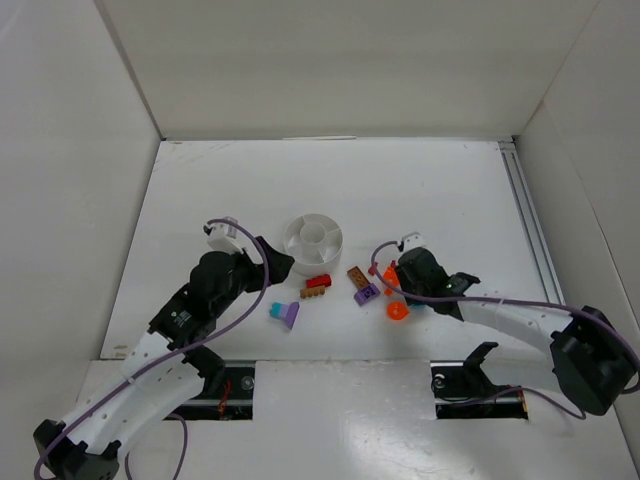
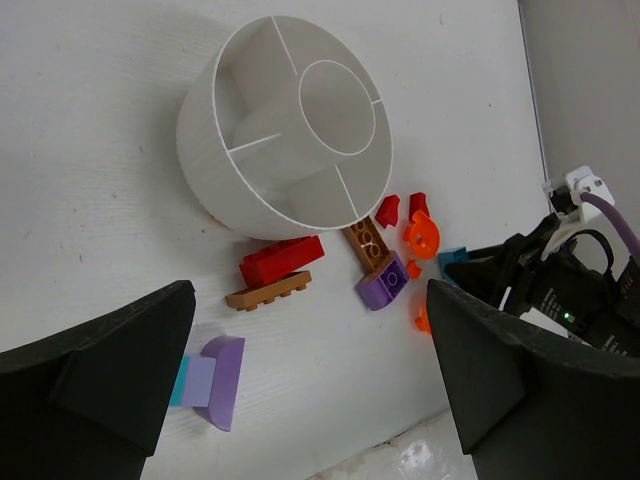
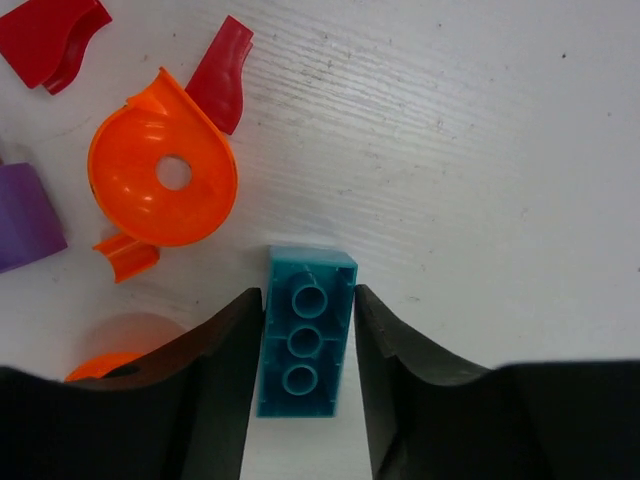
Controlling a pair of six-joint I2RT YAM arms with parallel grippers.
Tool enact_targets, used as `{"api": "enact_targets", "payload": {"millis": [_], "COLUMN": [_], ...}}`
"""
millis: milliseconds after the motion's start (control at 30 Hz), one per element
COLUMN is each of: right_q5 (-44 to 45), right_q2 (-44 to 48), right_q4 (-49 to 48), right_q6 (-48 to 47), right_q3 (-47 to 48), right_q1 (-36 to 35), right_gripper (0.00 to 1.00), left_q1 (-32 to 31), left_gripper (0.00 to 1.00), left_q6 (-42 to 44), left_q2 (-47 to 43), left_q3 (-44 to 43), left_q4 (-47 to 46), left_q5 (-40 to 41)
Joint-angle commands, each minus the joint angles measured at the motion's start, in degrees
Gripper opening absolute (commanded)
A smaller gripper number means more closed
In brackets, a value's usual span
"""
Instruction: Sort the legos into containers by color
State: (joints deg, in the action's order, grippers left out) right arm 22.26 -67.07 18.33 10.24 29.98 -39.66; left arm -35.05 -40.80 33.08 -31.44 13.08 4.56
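The teal brick (image 3: pixel 303 345), lying flat on the worktop (image 1: pixel 430 190) towards its near edge, right of the white dish (image 1: pixel 290 240), is straddled along its long sides for a square lift. The right gripper (image 3: pixel 308 310) is narrowed onto it, both fingers touching. The left gripper (image 2: pixel 310 370) is held wide and empty.

top: overhead, far | left wrist: oblique — shares dish (image 2: pixel 210 140) | right: close-up

walls (image 1: pixel 340 60): plain white | table (image 1: pixel 430 190): white | metal rail (image 1: pixel 525 220): right edge
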Motion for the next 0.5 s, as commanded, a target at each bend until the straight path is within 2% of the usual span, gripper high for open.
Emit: {"api": "enact_targets", "payload": {"millis": [0, 100, 233, 300, 433, 467], "right_q5": [0.4, -0.1, -0.1, -0.8, -1.5, -1.5], "right_q2": [0.2, 1.6, 2.1, 1.4, 1.4, 1.4], "right_q4": [-4.1, -5.3, -5.3, -4.8, -5.8, -6.4], "right_q6": [2.9, 2.2, 2.2, 1.7, 1.7, 1.7], "right_q3": [-0.7, -2.0, -2.5, -2.6, -3.2, -3.2], "right_q1": [0.3, 0.3, 0.3, 0.8, 1.3, 1.3], "right_gripper": [0.45, 0.42, 0.52, 0.52, 0.44, 0.39], "left_q1": [-0.2, -0.2, -0.2, -0.2, -0.2, -0.2], "left_gripper": [1.00, 1.00, 1.00, 1.00, 1.00, 1.00], "left_q6": [-0.4, -0.4, -1.0, -1.0, -1.0, -1.0], "left_q2": [-1.4, -1.4, -0.9, -0.9, -0.9, -0.9], "left_q3": [0.2, 0.2, 0.2, 0.2, 0.2, -0.3], "left_q4": [-0.3, 0.3, 0.8, 0.8, 0.8, 1.3], "left_q5": [0.8, 1.3, 1.9, 2.6, 2.6, 3.1]}}
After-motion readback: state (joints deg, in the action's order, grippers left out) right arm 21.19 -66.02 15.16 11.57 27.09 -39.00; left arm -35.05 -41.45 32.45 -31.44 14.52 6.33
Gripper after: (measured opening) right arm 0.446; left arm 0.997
